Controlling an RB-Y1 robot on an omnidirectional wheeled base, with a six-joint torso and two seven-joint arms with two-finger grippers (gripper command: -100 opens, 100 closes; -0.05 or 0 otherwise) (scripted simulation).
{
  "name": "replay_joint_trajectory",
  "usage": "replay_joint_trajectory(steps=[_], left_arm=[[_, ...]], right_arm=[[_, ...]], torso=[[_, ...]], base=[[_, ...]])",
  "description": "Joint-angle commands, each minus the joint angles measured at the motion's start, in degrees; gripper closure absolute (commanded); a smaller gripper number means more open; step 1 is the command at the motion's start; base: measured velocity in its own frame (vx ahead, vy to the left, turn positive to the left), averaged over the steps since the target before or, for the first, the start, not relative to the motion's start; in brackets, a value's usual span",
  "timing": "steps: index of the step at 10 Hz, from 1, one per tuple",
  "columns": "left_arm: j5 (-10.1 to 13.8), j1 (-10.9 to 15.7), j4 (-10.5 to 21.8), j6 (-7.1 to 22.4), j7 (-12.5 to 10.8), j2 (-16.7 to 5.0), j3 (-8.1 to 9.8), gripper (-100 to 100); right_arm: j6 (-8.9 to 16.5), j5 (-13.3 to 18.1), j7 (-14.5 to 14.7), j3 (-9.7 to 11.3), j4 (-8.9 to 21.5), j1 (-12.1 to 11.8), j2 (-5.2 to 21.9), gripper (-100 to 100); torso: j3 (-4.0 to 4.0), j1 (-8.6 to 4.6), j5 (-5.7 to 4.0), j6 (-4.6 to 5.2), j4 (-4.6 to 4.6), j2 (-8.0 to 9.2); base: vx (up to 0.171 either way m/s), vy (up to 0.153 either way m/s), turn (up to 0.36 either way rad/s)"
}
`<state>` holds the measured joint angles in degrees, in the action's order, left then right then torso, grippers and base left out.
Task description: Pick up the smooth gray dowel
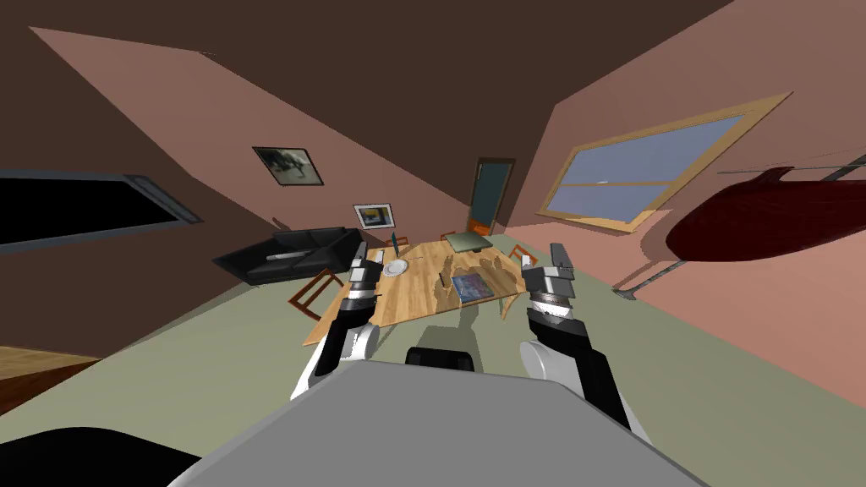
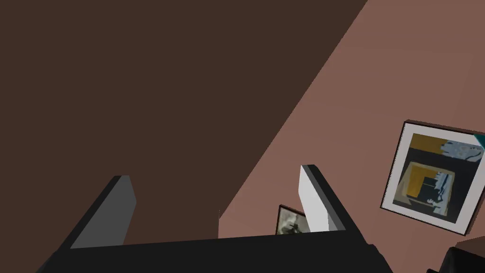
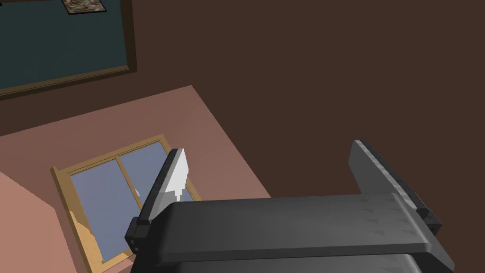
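Facing wooden table (image 1: 420, 298); left end effector (image 2: 214, 175), right end effector (image 3: 268, 149) spread.

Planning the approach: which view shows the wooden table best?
The head view: nearly the whole wooden table lies ahead of the left pincer and right pincer. Both wrist cameras face walls instead.

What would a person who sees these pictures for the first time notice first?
My two grippers, the left gripper and the right gripper, stand raised and open before a long light wooden table. On it lie a round white plate and a blue-grey book. A large dark red curved shape shows at my right.
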<state>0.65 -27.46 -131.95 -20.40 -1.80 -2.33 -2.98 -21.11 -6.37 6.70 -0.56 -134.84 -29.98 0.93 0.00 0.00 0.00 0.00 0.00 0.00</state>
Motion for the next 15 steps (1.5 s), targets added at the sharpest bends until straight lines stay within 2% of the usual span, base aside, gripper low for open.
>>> replay_joint_trajectory(steps=[1,4,7,8,10,11,12,13,15], left_arm=[[0.4,0.1,0.8,-0.5,-0.7,-2.2,0.23,-100],[1.2,0.1,2.7,-1.8,-2.6,-6.8,0.3,-100],[2.1,-0.4,5.9,-3.5,-5.7,-12.1,-0.01,-100],[2.1,-0.4,5.9,-3.5,-5.7,-12.9,-0.01,-100],[2.5,-0.9,8.7,-4.7,-8.6,-16.7,-0.48,-100],[2.5,-0.9,8.7,-4.7,-8.6,-17.6,-0.48,-100],[2.6,-1.3,10.3,-5.3,-10.3,-19.6,-0.82,-100],[2.6,-1.3,10.3,-5.3,-10.3,-20.1,-0.82,-100],[2.5,-2.0,13.9,-6.5,-13.9,-24.1,-1.74,-100]], right_arm=[[0.0,0.0,0.0,0.0,0.0,0.0,0.0,0],[0.0,0.0,0.0,0.0,0.0,0.0,0.0,0],[0.0,0.0,0.0,0.0,0.0,0.0,0.0,0],[0.0,0.0,0.0,0.0,0.0,0.0,0.0,0],[0.0,0.0,0.0,0.0,0.0,0.0,0.0,0],[0.0,0.0,0.0,0.0,0.0,0.0,0.0,0],[0.0,0.0,0.0,0.0,0.0,0.0,0.0,0],[0.0,0.0,0.0,0.0,0.0,0.0,0.0,0],[0.0,0.0,0.0,0.0,0.0,0.0,0.0,0]], torso=[[0.0,0.0,0.0,0.0,0.0,0.0],[0.11,-0.4,-0.09,0.03,0.04,0.18],[0.06,-0.3,-0.07,0.05,0.02,0.11],[0.07,-0.27,-0.07,0.03,0.02,0.11],[0.04,-0.16,-0.04,0.03,0.02,0.08],[0.03,-0.21,-0.05,0.04,0.01,0.04],[0.03,-0.14,-0.04,-0.03,0.01,0.06],[0.04,-0.15,-0.04,0.02,0.02,0.07],[0.05,-0.15,-0.04,0.01,0.02,0.09]], base=[[-0.043,-0.058,-0.247],[-0.048,-0.106,-0.251],[-0.017,-0.083,-0.352],[-0.003,-0.044,-0.078],[0.004,-0.061,-0.352],[0.005,-0.043,-0.127],[0.001,-0.051,-0.284],[0.003,-0.04,-0.124],[0.003,-0.066,-0.379]])
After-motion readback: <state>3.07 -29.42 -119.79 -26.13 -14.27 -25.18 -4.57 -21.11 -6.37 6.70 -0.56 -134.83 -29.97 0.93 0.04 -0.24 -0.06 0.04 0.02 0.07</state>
